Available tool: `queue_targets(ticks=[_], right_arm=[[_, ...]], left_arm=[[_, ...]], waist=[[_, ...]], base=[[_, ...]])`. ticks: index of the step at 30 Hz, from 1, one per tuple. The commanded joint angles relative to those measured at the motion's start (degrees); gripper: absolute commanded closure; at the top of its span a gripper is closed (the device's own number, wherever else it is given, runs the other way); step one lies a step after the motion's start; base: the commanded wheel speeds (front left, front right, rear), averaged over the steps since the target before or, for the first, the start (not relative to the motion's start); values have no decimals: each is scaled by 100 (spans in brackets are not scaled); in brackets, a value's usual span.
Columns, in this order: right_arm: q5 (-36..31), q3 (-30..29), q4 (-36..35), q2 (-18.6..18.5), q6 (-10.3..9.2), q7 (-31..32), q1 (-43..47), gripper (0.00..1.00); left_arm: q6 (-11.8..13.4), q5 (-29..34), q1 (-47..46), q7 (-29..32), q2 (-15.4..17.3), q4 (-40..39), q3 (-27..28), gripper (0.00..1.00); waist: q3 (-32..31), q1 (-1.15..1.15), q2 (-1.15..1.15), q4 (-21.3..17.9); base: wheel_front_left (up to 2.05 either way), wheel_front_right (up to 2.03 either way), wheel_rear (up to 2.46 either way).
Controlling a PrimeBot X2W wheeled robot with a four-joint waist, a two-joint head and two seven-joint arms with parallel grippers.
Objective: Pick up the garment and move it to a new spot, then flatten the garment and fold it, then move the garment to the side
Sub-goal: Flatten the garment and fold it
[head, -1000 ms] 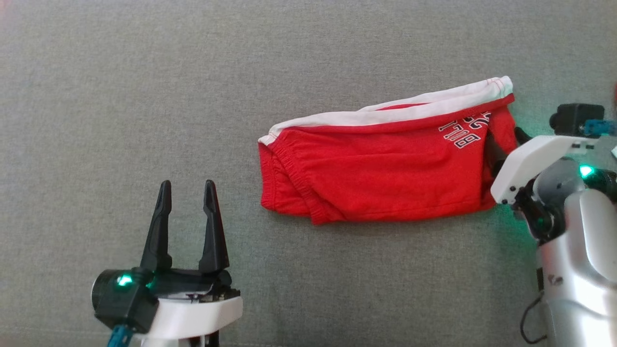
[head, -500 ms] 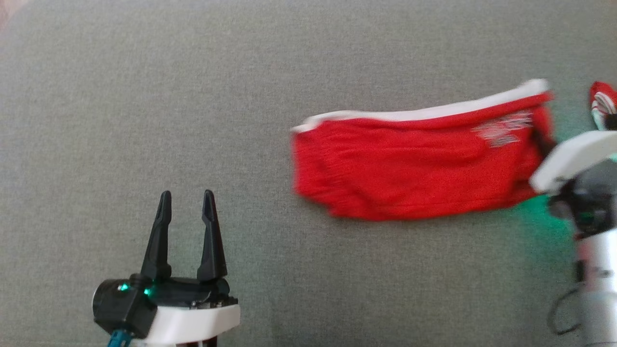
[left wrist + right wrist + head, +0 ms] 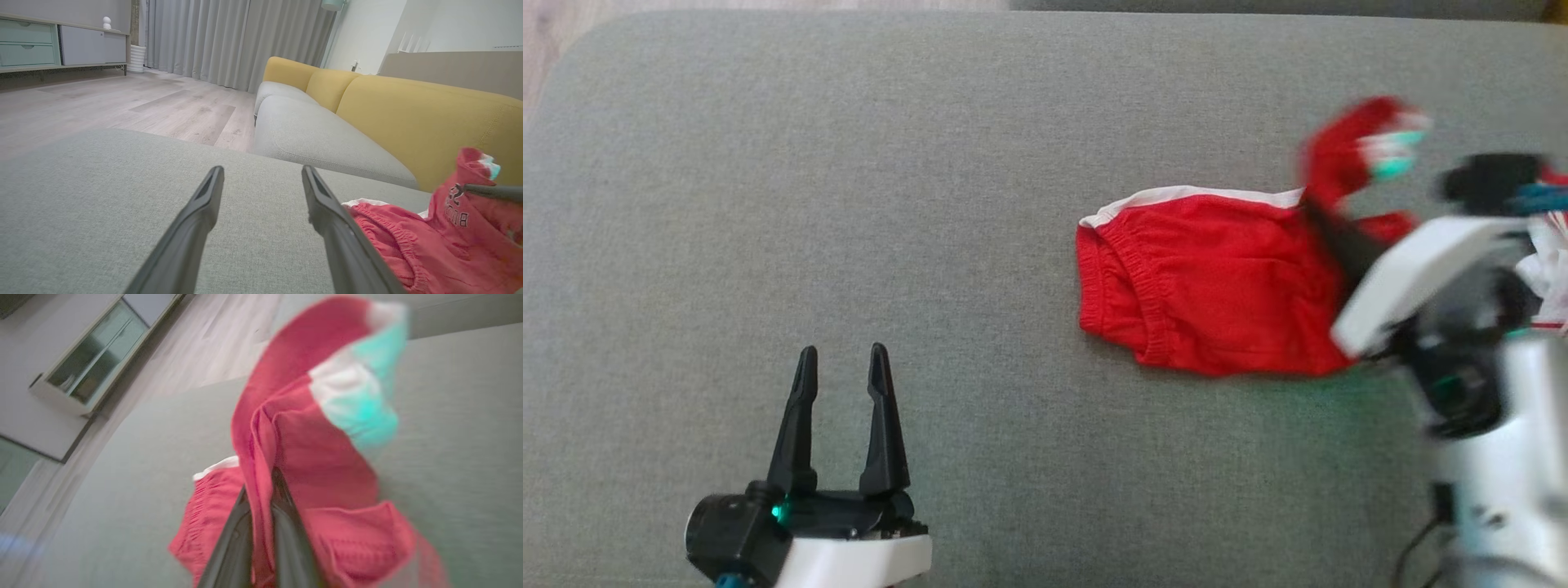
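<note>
The garment [image 3: 1217,286] is a pair of red shorts with a white side stripe, lying folded on the grey cushion [image 3: 849,204] at the right. My right gripper [image 3: 1321,216] is shut on the garment's right end, and that end stands raised above the rest. In the right wrist view the red cloth [image 3: 318,457] is pinched between the right gripper's [image 3: 261,486] closed fingers and drapes over them. My left gripper [image 3: 841,355] stands open at the lower left, well clear of the garment. The left wrist view shows the left gripper [image 3: 261,169] with nothing in it and the shorts [image 3: 429,245] to its right.
A striped white and red cloth [image 3: 1552,269] shows at the right edge behind my right arm. Beyond the cushion stand a sofa with a grey seat [image 3: 318,139] and a yellow back [image 3: 408,110], a wooden floor [image 3: 122,102] and a cabinet [image 3: 41,45].
My right gripper has shut on the garment's right end, lifted it and pulled the shorts to the right. The head camera has shifted. The left gripper has stayed open.
</note>
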Motion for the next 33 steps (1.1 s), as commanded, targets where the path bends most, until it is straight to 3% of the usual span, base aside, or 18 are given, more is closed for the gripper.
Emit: queue_targets(ticks=[1, 8, 17, 26, 27, 28, 29, 30, 33], right_arm=[[44, 187, -276, 40, 39, 37, -63, 100], [-41, 1015, 101, 407, 39, -118, -80, 100], [489, 1665, 1264, 424, 39, -1151, -449, 100], [905, 2068, 2048, 425, 39, -1605, -879, 98], [943, 2131, 2119, 425, 39, -1659, -908, 88], [1003, 2200, 2180, 425, 39, -1717, -931, 56], [1101, 2266, 2233, 425, 39, -1779, -946, 16], [1239, 2346, 2264, 425, 39, -1852, -958, 0], [1814, 2627, 2295, 425, 39, -2085, -983, 0]], left_arm=[[27, -53, -61, -29, -28, -151, 140, 0], [2, -98, -93, -29, -28, -69, 13, 0], [57, -178, -79, -29, -28, -4, -89, 0], [72, -196, -66, -29, -28, 40, -129, 0], [69, -194, -69, -29, -28, 45, -131, 0], [67, -190, -72, -29, -28, 51, -133, 0], [66, -188, -75, -29, -28, 56, -136, 0], [64, -188, -76, -29, -28, 62, -139, 0], [59, -192, -73, -29, -28, 88, -140, 0]], waist=[[0, 0, 0, 15], [-24, 0, 0, 143], [-51, 0, 0, 413], [-95, 0, 0, 421], [-94, 0, 0, 417], [-95, 0, 0, 414], [-98, 0, 0, 412], [-102, 0, 0, 409], [-122, 0, 0, 396]], base=[[0, 0, 0], [0, 0, 0], [0, 0, 0], [0, 0, 0], [0, 0, 0], [0, 0, 0], [0, 0, 0], [0, 0, 0], [0, 0, 0]])
